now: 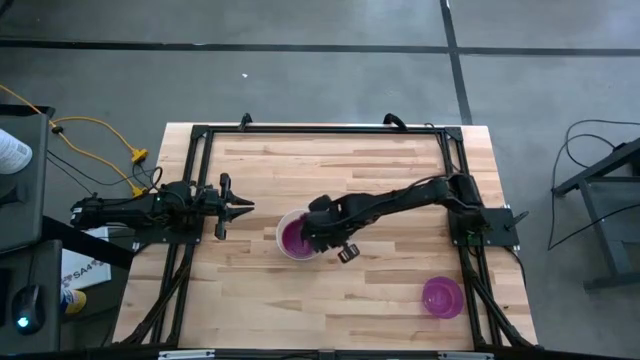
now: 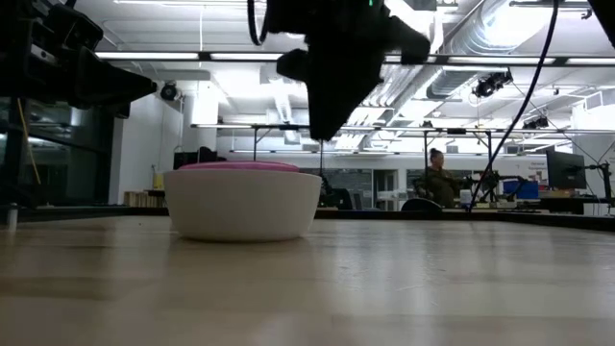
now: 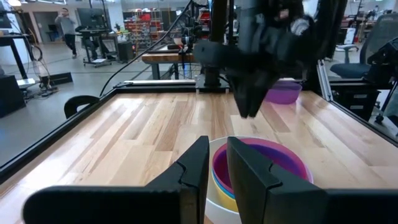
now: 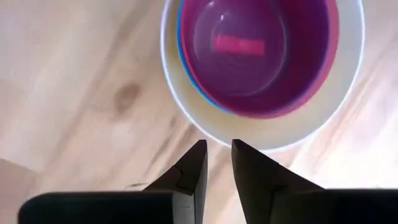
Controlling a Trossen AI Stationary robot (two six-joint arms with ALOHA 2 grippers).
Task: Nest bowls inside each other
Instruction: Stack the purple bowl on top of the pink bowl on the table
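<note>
With the right tool (image 4: pixel 216 155) nearly pressed together and empty above the nested stack (image 1: pixel 297 238) mid-tabletop, the distant purple bowl (image 1: pixel 442 297) could skid if gripped off-centre.

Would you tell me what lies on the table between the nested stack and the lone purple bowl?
Nothing: the high view shows bare wood between the white bowl holding the stack and the purple bowl.

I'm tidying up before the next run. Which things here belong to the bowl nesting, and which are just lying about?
Part of the job:
- white bowl holding the nested yellow, blue and pink-red bowl
- purple bowl, alone near the right arm's base

Just about:
- yellow cable off the table
- white bottle
</note>
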